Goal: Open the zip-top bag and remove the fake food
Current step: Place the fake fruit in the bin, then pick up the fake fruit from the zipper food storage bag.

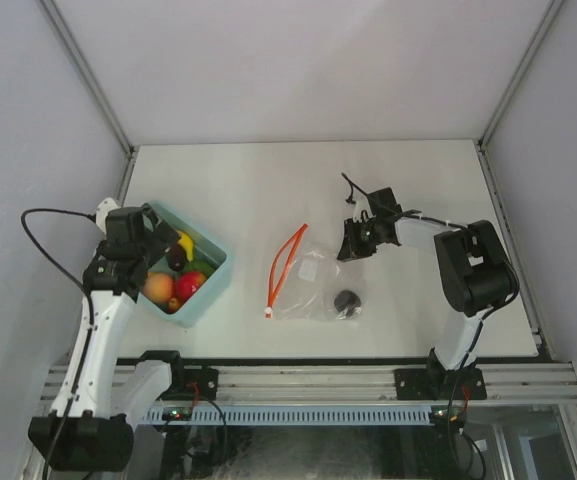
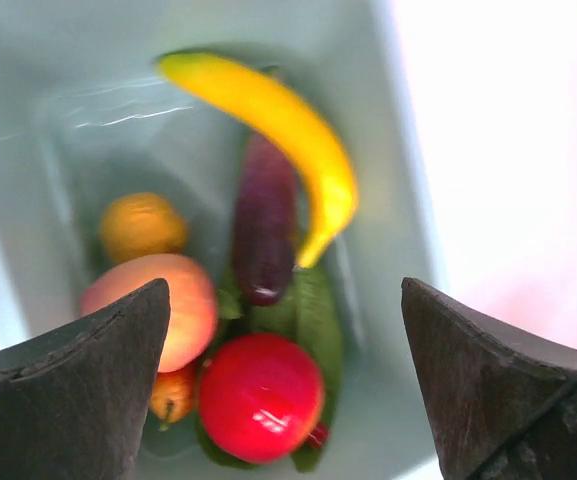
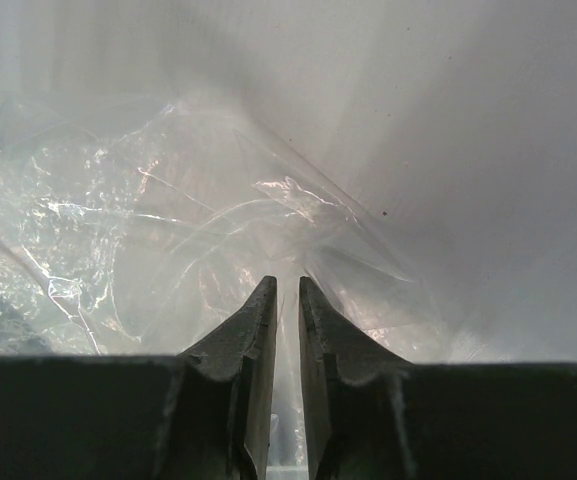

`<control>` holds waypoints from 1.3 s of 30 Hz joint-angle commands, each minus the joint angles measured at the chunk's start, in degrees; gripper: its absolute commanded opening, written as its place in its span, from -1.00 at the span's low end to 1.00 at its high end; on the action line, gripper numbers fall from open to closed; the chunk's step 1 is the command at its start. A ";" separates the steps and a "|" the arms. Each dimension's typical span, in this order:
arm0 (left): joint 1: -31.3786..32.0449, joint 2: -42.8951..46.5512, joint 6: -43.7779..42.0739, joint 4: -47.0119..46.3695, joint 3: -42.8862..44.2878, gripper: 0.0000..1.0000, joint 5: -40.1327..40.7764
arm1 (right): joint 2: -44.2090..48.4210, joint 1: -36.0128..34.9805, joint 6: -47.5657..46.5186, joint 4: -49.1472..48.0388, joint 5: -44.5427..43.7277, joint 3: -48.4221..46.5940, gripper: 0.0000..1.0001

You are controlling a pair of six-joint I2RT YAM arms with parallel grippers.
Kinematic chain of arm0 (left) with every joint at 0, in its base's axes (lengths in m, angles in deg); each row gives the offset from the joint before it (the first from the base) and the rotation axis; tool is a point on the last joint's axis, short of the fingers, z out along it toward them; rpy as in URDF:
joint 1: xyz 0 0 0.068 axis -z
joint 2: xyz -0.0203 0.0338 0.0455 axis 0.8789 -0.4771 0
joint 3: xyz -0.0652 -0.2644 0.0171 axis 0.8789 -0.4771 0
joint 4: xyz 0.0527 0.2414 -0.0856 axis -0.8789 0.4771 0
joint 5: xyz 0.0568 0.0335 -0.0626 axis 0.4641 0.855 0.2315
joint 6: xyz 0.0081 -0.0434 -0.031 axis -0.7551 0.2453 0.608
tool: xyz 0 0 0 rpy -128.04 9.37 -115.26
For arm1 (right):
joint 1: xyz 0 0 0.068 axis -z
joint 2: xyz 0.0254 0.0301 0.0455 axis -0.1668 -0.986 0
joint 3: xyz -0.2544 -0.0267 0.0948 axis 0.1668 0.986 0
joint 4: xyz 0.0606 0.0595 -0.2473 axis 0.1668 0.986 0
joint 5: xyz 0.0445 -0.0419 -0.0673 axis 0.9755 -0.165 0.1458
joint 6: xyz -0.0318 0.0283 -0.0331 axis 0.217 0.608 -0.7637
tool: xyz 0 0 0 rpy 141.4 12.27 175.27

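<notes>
The clear zip-top bag point(image 1: 316, 283) lies flat mid-table, its red-orange zip strip point(image 1: 286, 262) on the left ending in a white slider point(image 1: 268, 313). One dark piece of fake food point(image 1: 347, 302) still shows inside it. My right gripper point(image 1: 354, 240) point(image 3: 288, 282) is at the bag's far right corner, pinched on a fold of the clear film point(image 3: 198, 220). My left gripper point(image 1: 136, 238) point(image 2: 284, 290) hangs open over the light blue bin point(image 1: 218, 272), holding nothing. Below it lie a banana point(image 2: 288, 130), a purple piece point(image 2: 264, 230), a red apple point(image 2: 260, 397), a peach point(image 2: 188, 300) and green pieces point(image 2: 318, 320).
The bin point(image 2: 118, 120) stands at the table's left edge, next to the left arm. A metal rail point(image 1: 308, 380) runs along the near edge. Grey walls close in the table at the back and on both sides.
</notes>
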 commanded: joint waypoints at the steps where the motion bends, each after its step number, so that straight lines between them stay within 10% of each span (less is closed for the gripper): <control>1: -0.32 8.34 -6.28 -11.55 -3.63 1.00 -16.97 | 2.70 0.31 -1.30 -1.44 0.43 0.03 -0.71; 14: 1.32 13.15 -5.00 -28.20 -10.86 0.88 -50.94 | 8.03 0.23 -1.40 -2.62 -0.54 1.51 -0.67; 31: 22.80 11.31 -10.40 -28.48 -11.48 0.68 -37.35 | 28.51 -0.85 -1.05 -3.58 -2.90 7.36 -0.65; 39: 30.13 2.03 -16.95 -21.55 -6.43 -0.07 -27.18 | 42.79 -4.69 0.96 -5.31 -3.46 15.12 -0.57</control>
